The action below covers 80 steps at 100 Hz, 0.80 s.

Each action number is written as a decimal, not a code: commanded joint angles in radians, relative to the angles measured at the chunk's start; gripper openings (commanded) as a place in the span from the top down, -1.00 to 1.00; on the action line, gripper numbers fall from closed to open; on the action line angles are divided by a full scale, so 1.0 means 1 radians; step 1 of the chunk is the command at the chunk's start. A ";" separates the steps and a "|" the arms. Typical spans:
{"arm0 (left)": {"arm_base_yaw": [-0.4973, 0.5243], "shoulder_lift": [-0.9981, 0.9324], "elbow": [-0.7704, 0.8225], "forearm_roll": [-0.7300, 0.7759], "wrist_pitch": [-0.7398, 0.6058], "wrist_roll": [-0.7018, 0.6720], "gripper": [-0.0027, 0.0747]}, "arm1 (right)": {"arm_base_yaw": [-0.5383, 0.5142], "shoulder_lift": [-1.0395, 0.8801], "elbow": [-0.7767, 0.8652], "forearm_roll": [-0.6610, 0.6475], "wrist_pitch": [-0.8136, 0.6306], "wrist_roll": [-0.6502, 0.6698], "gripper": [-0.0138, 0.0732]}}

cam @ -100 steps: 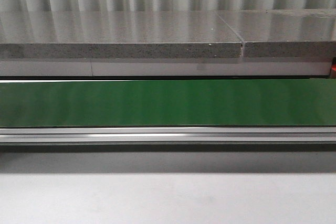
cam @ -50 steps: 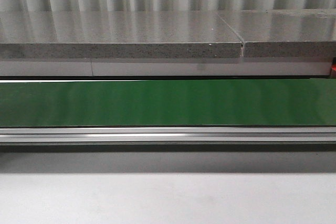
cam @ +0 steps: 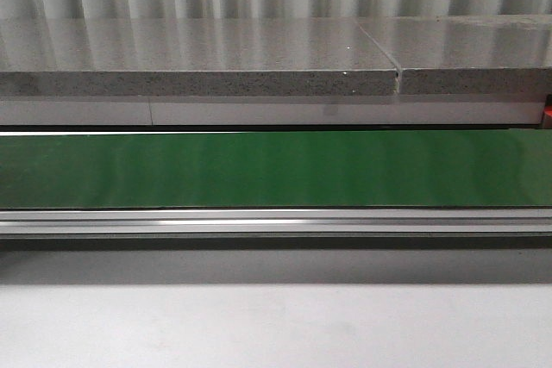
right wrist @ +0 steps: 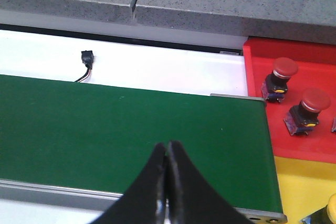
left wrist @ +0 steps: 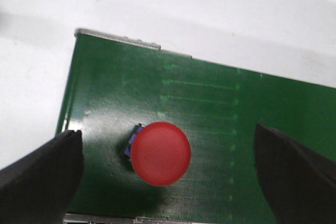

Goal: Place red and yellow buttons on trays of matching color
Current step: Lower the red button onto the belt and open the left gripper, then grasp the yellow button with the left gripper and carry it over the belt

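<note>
Front view shows only the green belt (cam: 276,170), while the left pincer (left wrist: 168,169) hangs spread wide around a red button (left wrist: 160,153) on that belt, untouched, and the right pincer (right wrist: 167,169) hovers clenched, empty, beside the red tray (right wrist: 252,61) holding two red buttons (right wrist: 281,77), a yellow cap cut off at the corner.

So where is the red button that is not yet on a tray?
In the left wrist view, the red button stands on the green belt near its end, between the open fingers of the left gripper, touching neither.
</note>
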 commanded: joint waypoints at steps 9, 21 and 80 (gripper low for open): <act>0.057 -0.052 -0.030 -0.022 -0.087 0.003 -0.69 | 0.002 -0.004 -0.026 0.005 -0.072 -0.011 0.84; 0.119 -0.028 -0.030 -0.013 -0.085 0.003 -0.69 | 0.002 -0.004 -0.026 0.005 -0.072 -0.011 0.84; 0.271 0.304 -0.228 -0.011 -0.078 -0.023 -0.69 | 0.002 -0.004 -0.026 0.005 -0.071 -0.011 0.84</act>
